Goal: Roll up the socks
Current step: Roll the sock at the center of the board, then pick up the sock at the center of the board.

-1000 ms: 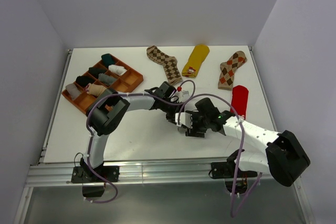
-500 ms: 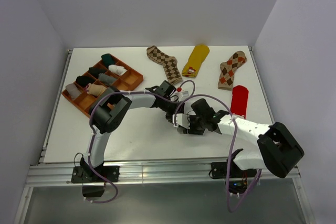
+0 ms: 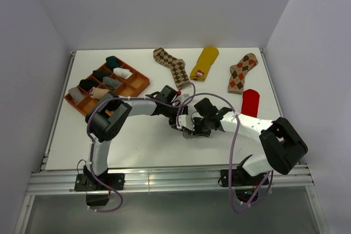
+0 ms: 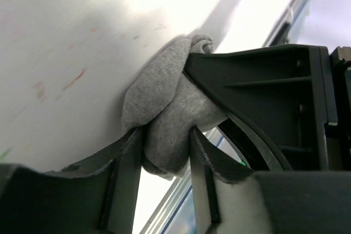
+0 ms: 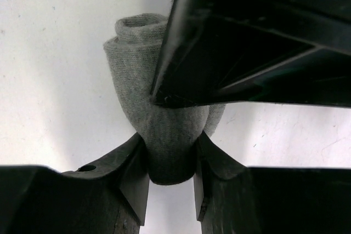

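Since a second ago the right pincer has closed and now clamps the rolled grey sock on the table, which the left pincer pinches too. Beyond, two argyle socks, a mustard sock and a red sock lie flat, unrolled.

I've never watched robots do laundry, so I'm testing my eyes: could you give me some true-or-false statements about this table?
1. Both the left gripper and the right gripper pinch one grey sock. True.
2. The yellow sock is rolled up. False: it lies flat.
3. The orange tray holds rolled socks. True.
4. The red sock sits in the tray. False: it lies flat on the table, outside it.
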